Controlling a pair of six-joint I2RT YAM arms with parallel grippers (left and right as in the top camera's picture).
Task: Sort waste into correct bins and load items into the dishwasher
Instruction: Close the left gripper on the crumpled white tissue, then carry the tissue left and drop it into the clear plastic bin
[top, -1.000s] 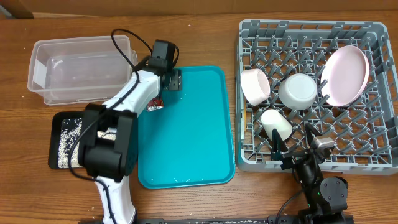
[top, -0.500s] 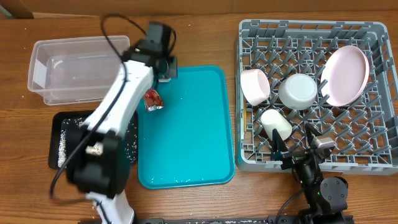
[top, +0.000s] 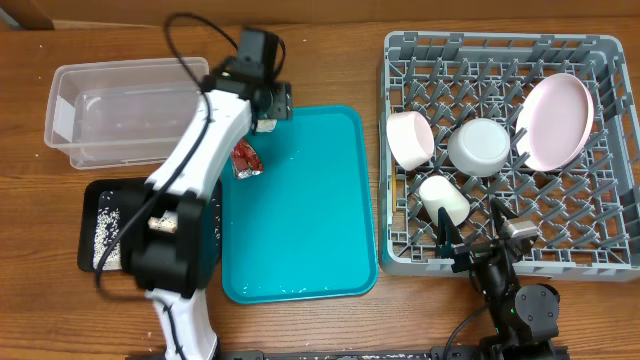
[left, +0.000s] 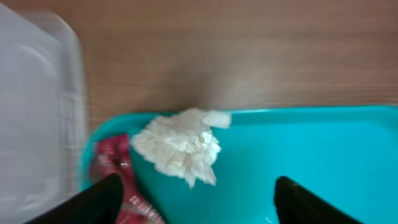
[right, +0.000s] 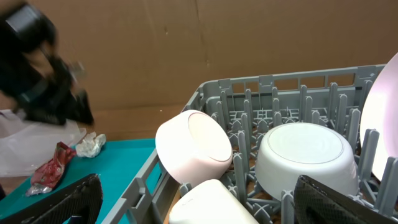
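I hold the left jaws apart over a corner of the teal tray (left: 311, 143). The white tissue (left: 179, 144) lies just ahead between them, left of centre, just beside the red wrapper (left: 115, 177). The right jaws, also apart, sit well away by the dish rack (right: 273, 84), so the left jaws are nearer.

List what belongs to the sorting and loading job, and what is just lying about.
Job: wrapper, tissue, rice, tub, black tray, plate, white bowl, cup, pink bowl, rack.
Lying about: teal tray, under the wrapper and tissue.
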